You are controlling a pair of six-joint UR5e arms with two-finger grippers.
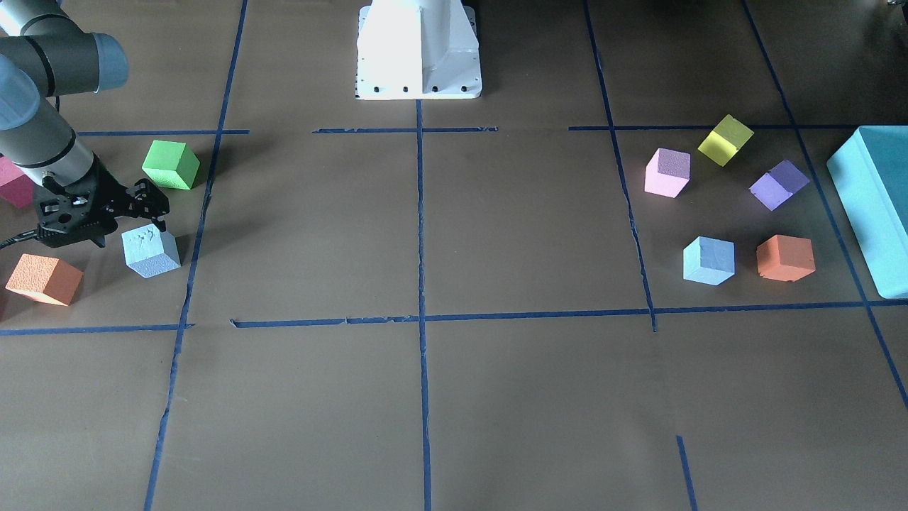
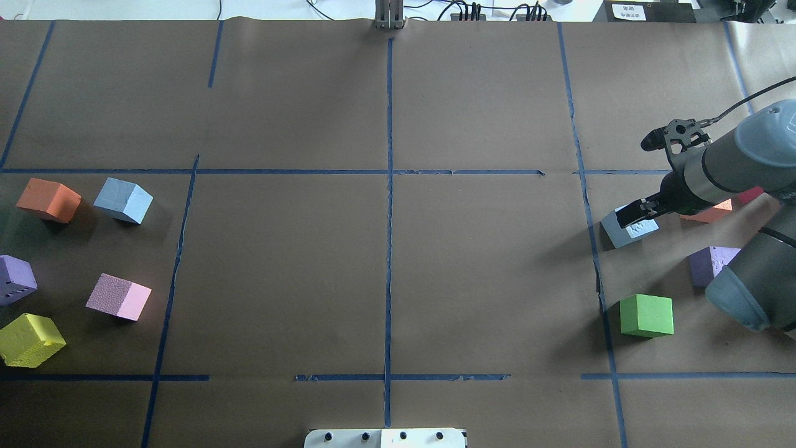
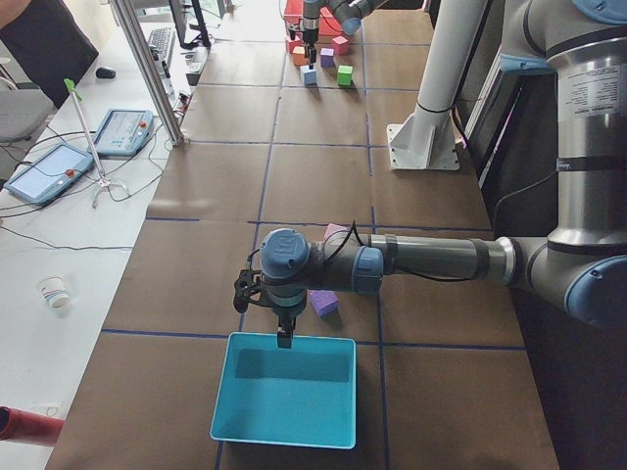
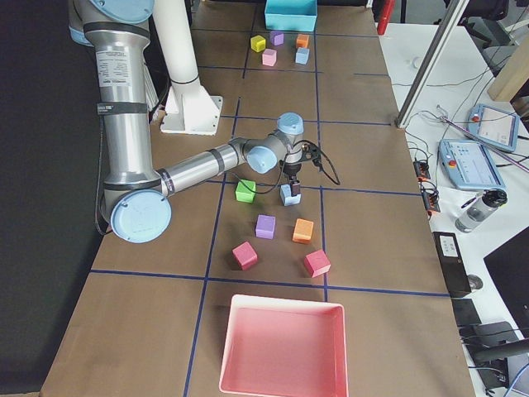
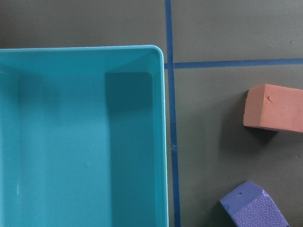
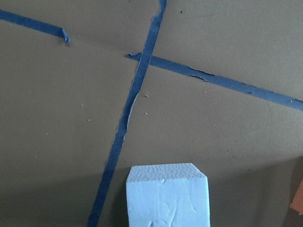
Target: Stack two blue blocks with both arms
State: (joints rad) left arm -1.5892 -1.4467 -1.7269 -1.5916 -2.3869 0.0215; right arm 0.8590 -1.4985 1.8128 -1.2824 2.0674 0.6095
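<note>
A scuffed pale blue block (image 1: 150,250) sits on the table on my right side; it also shows in the overhead view (image 2: 628,229) and at the bottom of the right wrist view (image 6: 167,196). My right gripper (image 1: 149,207) hangs just above its top and looks open and empty. The second blue block (image 1: 708,260) sits on my left side, next to an orange cube (image 1: 784,257). My left gripper (image 3: 284,338) shows only in the exterior left view, over the far rim of the teal box (image 3: 284,392). I cannot tell whether it is open.
A green cube (image 1: 171,164), an orange cube (image 1: 45,279) and a magenta cube (image 1: 14,186) surround the right gripper. Pink (image 1: 667,172), yellow (image 1: 725,139) and purple (image 1: 779,184) cubes lie near the second blue block. The white pedestal (image 1: 418,50) stands at mid-table. A pink tray (image 4: 283,347) is at the right end.
</note>
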